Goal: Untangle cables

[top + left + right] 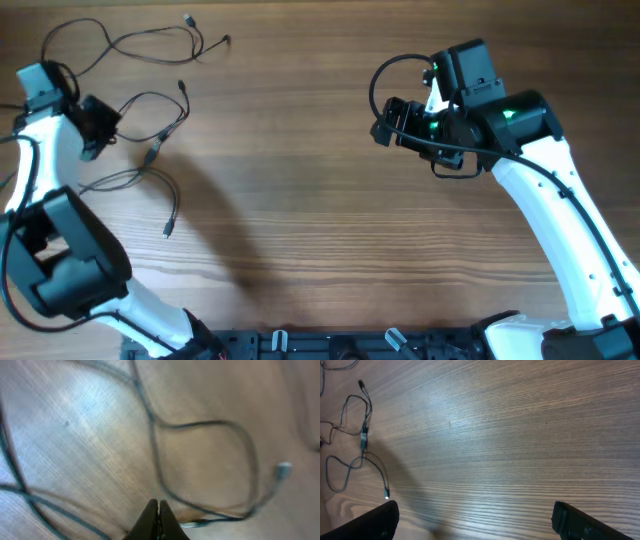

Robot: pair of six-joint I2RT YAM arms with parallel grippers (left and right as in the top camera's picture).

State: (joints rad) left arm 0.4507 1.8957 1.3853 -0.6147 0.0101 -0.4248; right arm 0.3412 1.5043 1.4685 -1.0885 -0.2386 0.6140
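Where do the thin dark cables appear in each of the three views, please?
Overhead: cables spread over the upper left.
Left wrist: cables loop across the whole frame.
Right wrist: cables along the far left edge.
Shared landmark: the wood-grain table.

Up the left edge of the frame climbs the left arm (40, 170), wrist folded over in the upper left, and the left gripper (100, 125) is clamped tight, fingers (152, 519) pressed flat together. From the lower right the right arm (560, 200) reaches toward upper centre, right gripper (383, 120) gaping wide.
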